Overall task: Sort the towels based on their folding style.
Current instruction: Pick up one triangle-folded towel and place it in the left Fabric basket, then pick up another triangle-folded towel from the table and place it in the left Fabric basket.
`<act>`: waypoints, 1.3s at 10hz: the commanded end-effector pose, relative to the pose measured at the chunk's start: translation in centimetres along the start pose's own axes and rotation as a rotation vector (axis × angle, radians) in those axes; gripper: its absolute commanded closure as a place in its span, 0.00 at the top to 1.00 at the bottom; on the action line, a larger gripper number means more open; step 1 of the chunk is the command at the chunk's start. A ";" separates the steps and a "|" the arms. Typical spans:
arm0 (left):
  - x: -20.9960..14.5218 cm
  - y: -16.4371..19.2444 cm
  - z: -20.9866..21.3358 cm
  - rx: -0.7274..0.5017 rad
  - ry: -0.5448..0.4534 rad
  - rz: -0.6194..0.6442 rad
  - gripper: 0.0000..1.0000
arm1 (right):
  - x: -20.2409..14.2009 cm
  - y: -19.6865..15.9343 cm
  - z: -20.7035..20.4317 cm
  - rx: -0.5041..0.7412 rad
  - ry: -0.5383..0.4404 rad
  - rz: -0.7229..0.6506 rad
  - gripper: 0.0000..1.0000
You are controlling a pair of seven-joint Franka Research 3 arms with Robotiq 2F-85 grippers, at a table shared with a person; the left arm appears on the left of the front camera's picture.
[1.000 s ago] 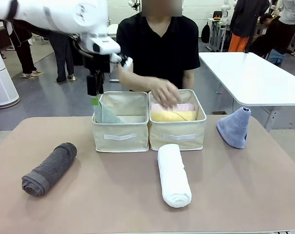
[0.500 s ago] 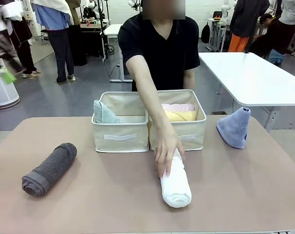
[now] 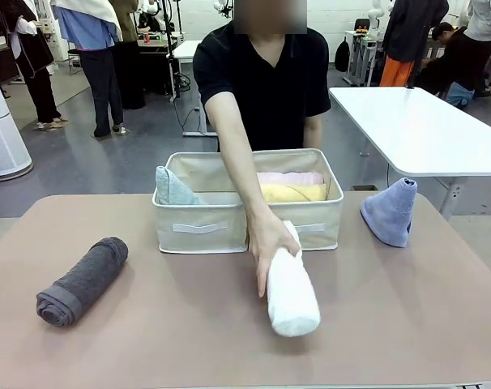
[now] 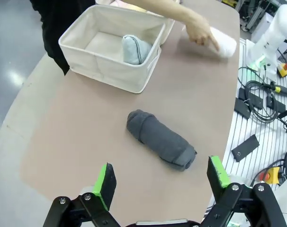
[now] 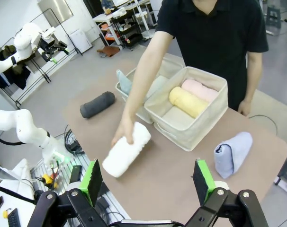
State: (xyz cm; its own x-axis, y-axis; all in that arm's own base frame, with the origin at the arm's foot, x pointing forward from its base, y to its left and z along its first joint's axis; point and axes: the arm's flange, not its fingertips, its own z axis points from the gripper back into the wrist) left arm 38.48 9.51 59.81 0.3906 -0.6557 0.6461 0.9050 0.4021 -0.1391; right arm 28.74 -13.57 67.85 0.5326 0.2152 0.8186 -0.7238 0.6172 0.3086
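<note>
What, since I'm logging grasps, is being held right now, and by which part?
The person's hand grips the white rolled towel at its end nearest the bins. The left claw and right claw are open, empty.

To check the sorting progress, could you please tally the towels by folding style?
Rolled: 4 (dark grey towel, white towel, yellow towel, pink towel)
Cone-folded: 2 (mint-blue towel, lavender-blue towel)
Total: 6 towels

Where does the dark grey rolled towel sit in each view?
Front view: dark grey towel, lower left on the table.
Left wrist view: dark grey towel, at centre.
Right wrist view: dark grey towel, upper left.
Shared landmark: white towel under the person's hand.
</note>
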 end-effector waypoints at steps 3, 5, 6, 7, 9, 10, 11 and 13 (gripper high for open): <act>0.9 -1.0 0.1 0.004 0.033 -0.051 1.00 | -0.1 0.0 -0.1 -0.016 0.019 -0.006 1.00; 0.9 -1.0 0.1 0.004 0.033 -0.051 1.00 | -0.1 0.0 -0.1 -0.016 0.019 -0.006 1.00; 0.9 -1.0 0.1 0.004 0.033 -0.051 1.00 | -0.1 0.0 -0.1 -0.016 0.019 -0.006 1.00; 0.9 -1.0 0.1 0.004 0.033 -0.051 1.00 | -0.1 0.0 -0.1 -0.016 0.019 -0.006 1.00; 0.9 -1.0 0.1 0.004 0.033 -0.051 1.00 | -0.1 0.0 -0.1 -0.016 0.019 -0.006 1.00; 0.9 -1.0 0.1 0.004 0.033 -0.051 1.00 | -0.1 0.0 -0.1 -0.016 0.019 -0.006 1.00; 1.2 -0.8 -0.1 0.006 0.015 -0.031 1.00 | -0.1 0.0 -0.1 -0.016 0.019 -0.006 1.00; 0.1 0.1 2.0 0.021 -0.252 -0.164 1.00 | -0.1 0.0 -0.1 -0.016 0.019 -0.006 1.00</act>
State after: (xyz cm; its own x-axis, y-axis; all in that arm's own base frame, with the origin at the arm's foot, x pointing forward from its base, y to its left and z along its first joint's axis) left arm 38.29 9.49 61.47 0.2992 -0.6120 0.7320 0.9263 0.3704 -0.0689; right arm 28.74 -13.57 67.85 0.5326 0.2153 0.8186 -0.7238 0.6171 0.3087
